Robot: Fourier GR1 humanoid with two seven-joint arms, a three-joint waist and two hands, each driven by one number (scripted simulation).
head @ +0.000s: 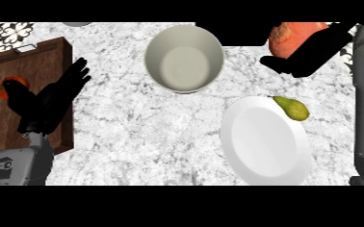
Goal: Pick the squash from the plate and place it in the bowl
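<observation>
- We see the squash (292, 36) already off the plate (263, 146): it sits in the right robot hand (309, 53) near the far right corner of the view, beyond the plate's far rim and well clear of it.
- The right robot hand is grasping the squash, its black fingers wrapped round the lower right side, so only the orange top and left flank show.
- The bowl (160, 41) stands to the left of the held squash, with a stretch of tabletop (142, 139) between them. We see nothing inside it.
- So we judge the pick as done and the placing as not yet done. The squash is level with the bowl but off to its right, not above the opening.
- What we think is left is to carry the squash leftwards until it hangs over the bowl, lower it inside and let go.
- The plate bears nothing on its white face. A small green pear (293, 108) lies at its far right rim, and we cannot tell whether it touches the rim or lies just beside it.
- The left robot hand (60, 94) rests at the left edge over a wooden tray (43, 53), released, fingers straight and spread, holding nothing.
- An orange-red thing (13, 84) on the tray is partly hidden by that hand, and we cannot say what it is.
</observation>
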